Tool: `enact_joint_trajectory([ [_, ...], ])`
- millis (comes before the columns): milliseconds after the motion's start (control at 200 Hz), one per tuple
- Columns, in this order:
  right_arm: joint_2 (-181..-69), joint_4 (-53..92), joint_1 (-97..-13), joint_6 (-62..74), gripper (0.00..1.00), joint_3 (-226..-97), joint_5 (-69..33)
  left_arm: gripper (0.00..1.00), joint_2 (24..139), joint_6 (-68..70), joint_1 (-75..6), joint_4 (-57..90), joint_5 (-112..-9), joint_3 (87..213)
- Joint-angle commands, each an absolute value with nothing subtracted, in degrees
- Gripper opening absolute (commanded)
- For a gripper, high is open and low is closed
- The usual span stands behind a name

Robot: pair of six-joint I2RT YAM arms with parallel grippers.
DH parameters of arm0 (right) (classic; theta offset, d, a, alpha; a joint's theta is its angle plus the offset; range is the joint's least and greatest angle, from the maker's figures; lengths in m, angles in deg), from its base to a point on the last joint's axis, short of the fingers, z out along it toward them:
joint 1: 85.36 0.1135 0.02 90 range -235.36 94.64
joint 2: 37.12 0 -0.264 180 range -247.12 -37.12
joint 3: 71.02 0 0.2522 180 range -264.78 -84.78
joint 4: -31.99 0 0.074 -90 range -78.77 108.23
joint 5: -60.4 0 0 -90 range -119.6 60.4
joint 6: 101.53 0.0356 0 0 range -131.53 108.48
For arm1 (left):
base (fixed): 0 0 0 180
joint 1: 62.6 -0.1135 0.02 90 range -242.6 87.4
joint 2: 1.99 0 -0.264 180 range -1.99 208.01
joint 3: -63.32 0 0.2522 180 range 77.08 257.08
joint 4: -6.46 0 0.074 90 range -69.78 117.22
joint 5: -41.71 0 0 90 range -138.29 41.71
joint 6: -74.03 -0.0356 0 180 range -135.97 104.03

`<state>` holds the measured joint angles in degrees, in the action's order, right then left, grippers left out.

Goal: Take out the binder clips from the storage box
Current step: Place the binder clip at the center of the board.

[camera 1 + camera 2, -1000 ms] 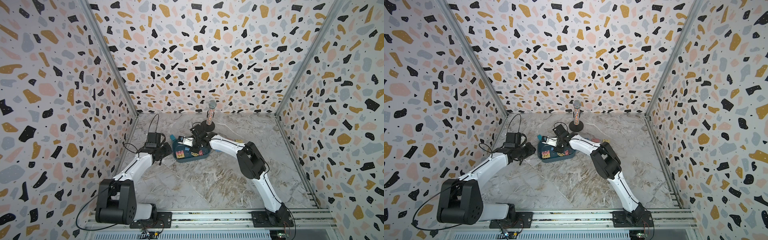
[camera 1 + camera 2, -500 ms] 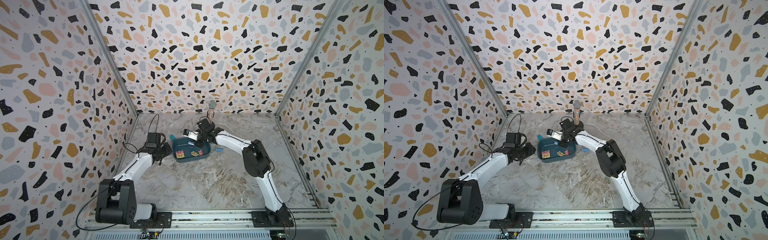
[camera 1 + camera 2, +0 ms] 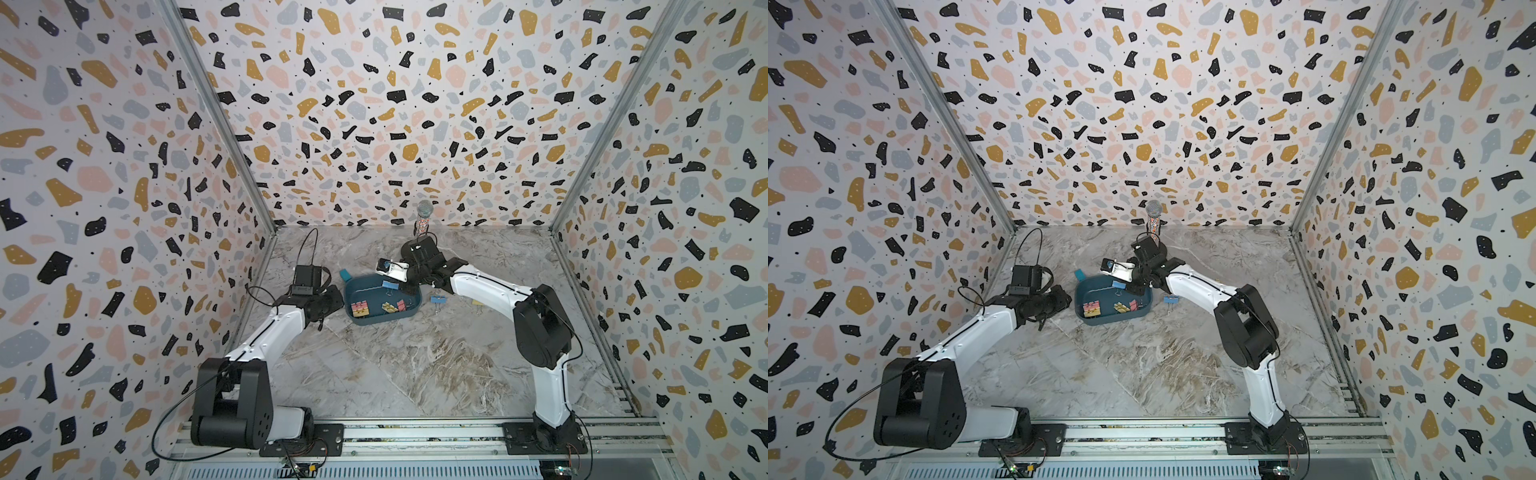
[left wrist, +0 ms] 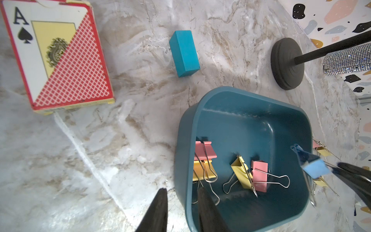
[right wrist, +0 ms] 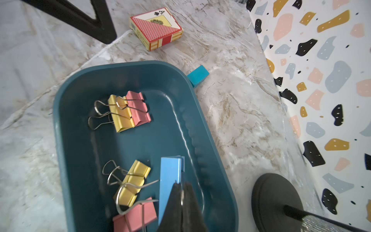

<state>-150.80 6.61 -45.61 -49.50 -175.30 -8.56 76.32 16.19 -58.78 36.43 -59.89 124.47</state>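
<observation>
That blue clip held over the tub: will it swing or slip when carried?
The blue clip looks small and stiff, so probably light. The right tool seems to pinch only its thin wire handle, which likely pivots, so the body may swing. Smooth wire could also slip.

A dark teal box (image 3: 1105, 321) is seen on the marble table (image 3: 1142, 374), with pink and yellow clips (image 3: 1091, 307) lying inside in two small groups. The left gripper (image 3: 1070, 302) hovers just left of the box. A blue clip (image 3: 1118, 284) is held at the tip of the right gripper (image 3: 1128, 288), over the far rim. A second blue clip (image 3: 1169, 298) lies just right of the box. A teal block (image 3: 1079, 274) is seen by its far left corner, and a microphone (image 3: 1153, 210) farther back.
</observation>
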Motion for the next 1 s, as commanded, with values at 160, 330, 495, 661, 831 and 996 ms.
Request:
enact_joint_trajectory([
  [160, -138.67, 4.04, -48.33, -54.57, 0.0, -169.41, -4.3, 0.3, 74.92, 15.49, -59.08, 36.11, -59.89, 125.4],
  [330, -133.61, 5.25, -49.15, -56.34, 0.0, -163.37, -6.67, 0.3, 74.41, 15.43, -59.08, 36.07, -59.54, 125.17],
  [495, -127.67, 5.82, -49.98, -59.7, 0.0, -156.2, -6.64, 0.3, 74.28, 15.49, -59.08, 36.05, -59.89, 125.29],
  [661, -123.77, 3.99, -51.34, -61.8, 0.0, -151.6, -4.99, 0.3, 74.06, 15.75, -59.08, 36.04, -60.06, 125.05],
  [831, -122.04, 3.77, -51.43, -63.97, 0.0, -147.66, -6.41, 0.3, 74.05, 15.85, -59.07, 36.04, -60.07, 124.94],
  [996, -121.97, 5.01, -51.52, -66.38, 0.0, -144.46, -8.1, 0.3, 74.13, 15.84, -59.06, 36.1, -60.06, 125.15],
])
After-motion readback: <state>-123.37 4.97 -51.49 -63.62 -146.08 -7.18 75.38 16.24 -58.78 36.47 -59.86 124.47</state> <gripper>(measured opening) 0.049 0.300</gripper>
